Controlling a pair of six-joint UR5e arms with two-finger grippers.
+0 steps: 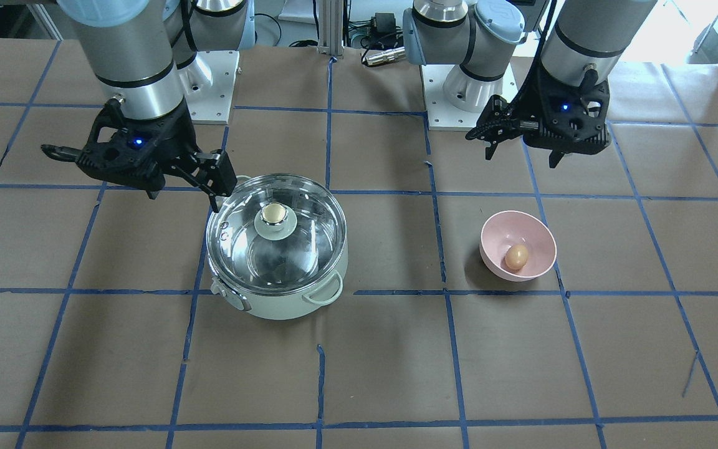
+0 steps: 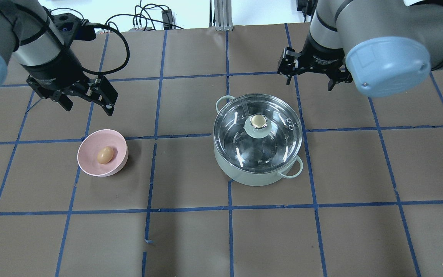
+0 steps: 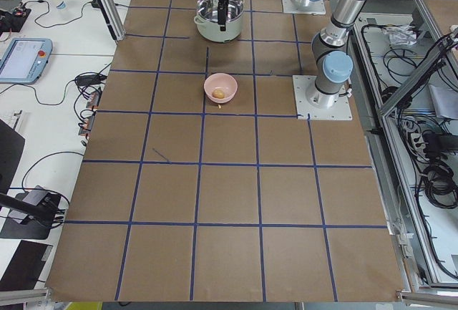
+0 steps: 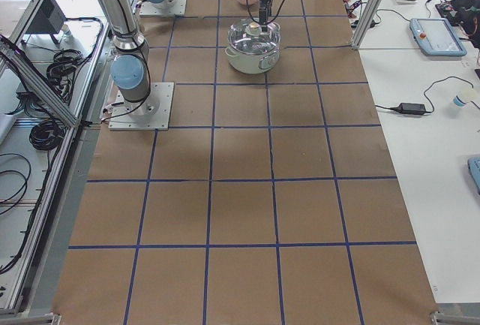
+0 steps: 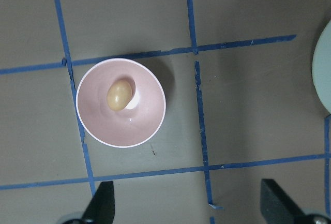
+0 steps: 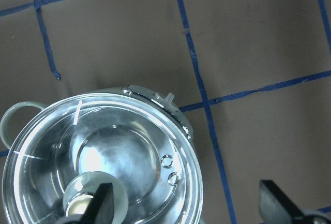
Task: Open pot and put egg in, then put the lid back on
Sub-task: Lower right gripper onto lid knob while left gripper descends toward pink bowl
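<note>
The mint-green pot [image 2: 252, 177] stands on the table with the glass lid [image 2: 273, 144] shut on it, its gold-topped knob [image 2: 258, 121] upright. The pot also shows in the front view [image 1: 284, 302], and the lid in the right wrist view [image 6: 129, 151]. My right gripper [image 2: 310, 82] hangs open and empty above the table just beyond the pot's rim; it also shows in the front view [image 1: 184, 193]. The brown egg [image 2: 105, 154] lies in a pink bowl [image 2: 90, 163]. My left gripper [image 2: 89, 105] is open and empty, above and just beyond the bowl. The left wrist view shows the egg [image 5: 119, 94] in the bowl [image 5: 139, 128].
Brown paper with blue tape grid lines covers the table. The two arm bases [image 1: 209, 81] stand on plates at the robot's side. Cables lie past the far edge [image 2: 140, 23]. The pot's rim [image 5: 323, 69] shows at the right edge of the left wrist view.
</note>
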